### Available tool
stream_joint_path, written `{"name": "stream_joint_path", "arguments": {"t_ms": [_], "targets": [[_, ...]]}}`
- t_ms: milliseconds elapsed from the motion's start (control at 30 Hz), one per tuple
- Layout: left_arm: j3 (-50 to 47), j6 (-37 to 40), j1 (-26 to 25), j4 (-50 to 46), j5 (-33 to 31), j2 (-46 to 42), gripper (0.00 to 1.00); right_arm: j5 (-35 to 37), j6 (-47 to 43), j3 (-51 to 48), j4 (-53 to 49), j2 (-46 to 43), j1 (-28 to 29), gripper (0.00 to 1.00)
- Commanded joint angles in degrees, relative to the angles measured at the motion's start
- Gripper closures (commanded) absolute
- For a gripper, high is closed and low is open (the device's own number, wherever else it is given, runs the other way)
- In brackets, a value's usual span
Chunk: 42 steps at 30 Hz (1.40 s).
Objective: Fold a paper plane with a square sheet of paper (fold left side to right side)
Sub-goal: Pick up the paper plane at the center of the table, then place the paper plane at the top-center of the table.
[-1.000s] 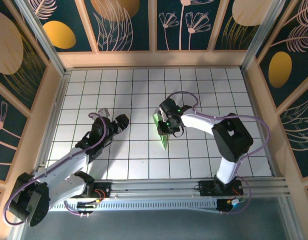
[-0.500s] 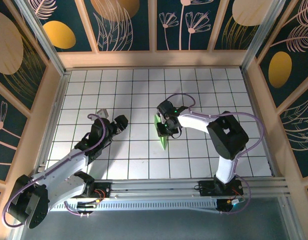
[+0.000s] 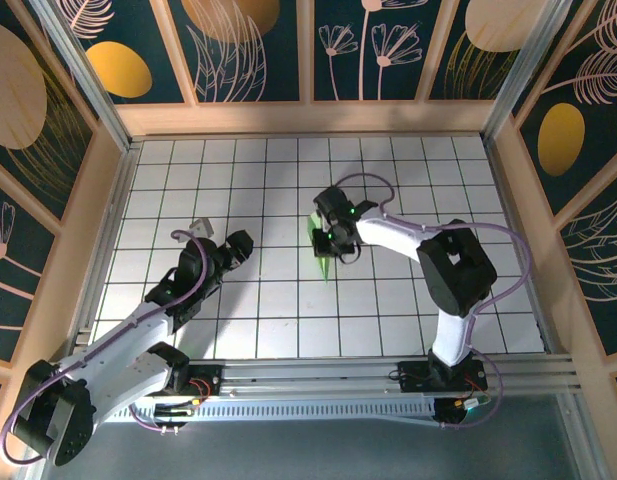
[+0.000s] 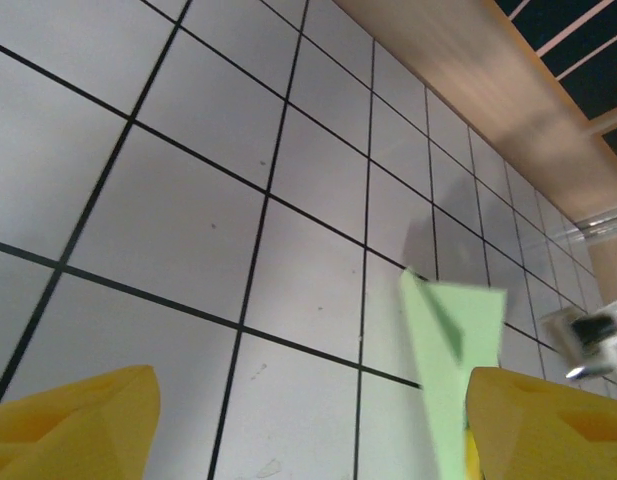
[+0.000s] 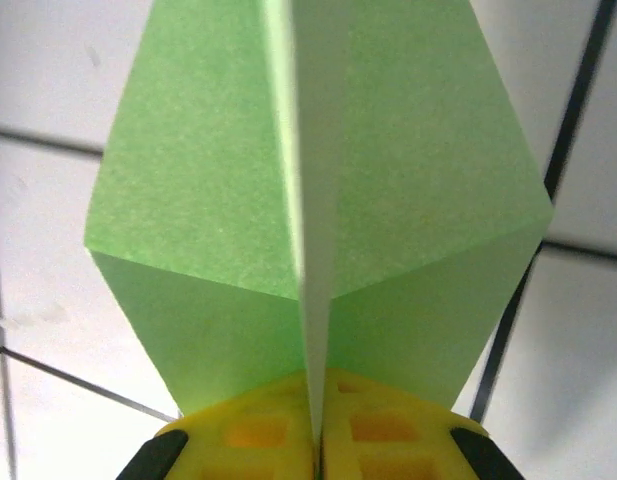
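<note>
White grid worktop point(image 3: 238, 330). Green plane point(image 5: 208, 200) sits near the worktop's middle. Right gripper point(image 5: 313, 440) is pinched tight on the plane's upright centre fold. Left gripper point(image 3: 223, 235), left of the worktop's middle, is spread wide and holds nothing.

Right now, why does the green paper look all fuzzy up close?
Right wrist view: the folded green paper sits so near the lens that its upright middle edge smears into a pale streak, where the right gripper pinches it. Left wrist view: the paper looks blurred too, though farther off. Top view: small but sharp.
</note>
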Motion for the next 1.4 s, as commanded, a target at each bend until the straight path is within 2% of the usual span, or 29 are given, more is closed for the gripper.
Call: {"name": "stream_joint_path", "arguments": {"t_ms": [0, 100, 233, 500, 667, 1367], "targets": [[2.35, 3.42, 0.34, -4.76, -2.41, -1.54, 0.19, 6.49, -0.95, 10.05, -6.76, 3.79, -2.35, 0.91], [2.37, 4.50, 0.33, -5.49, -2.37, -2.88, 0.17, 10.08, -2.42, 17.84, -13.03, 9.22, -4.44, 0.93], [1.34, 4.53, 0.34, -5.82, -2.72, -4.26, 0.14, 13.65, -3.06, 25.75, -15.38, 13.93, -6.61, 0.94], [1.39, 4.71, 0.38, -7.25, -3.06, -4.37, 0.13, 15.60, -5.08, 37.93, -19.74, 23.61, -7.12, 0.96], [1.30, 4.24, 0.34, -6.82, -3.24, -4.11, 0.13, 14.90, -5.38, 38.38, -19.23, 26.08, -9.34, 0.96], [1.10, 3.79, 0.31, -5.23, -2.37, -1.46, 0.12, 12.64, -5.44, 34.66, -15.83, 27.86, -9.65, 0.93]]}}
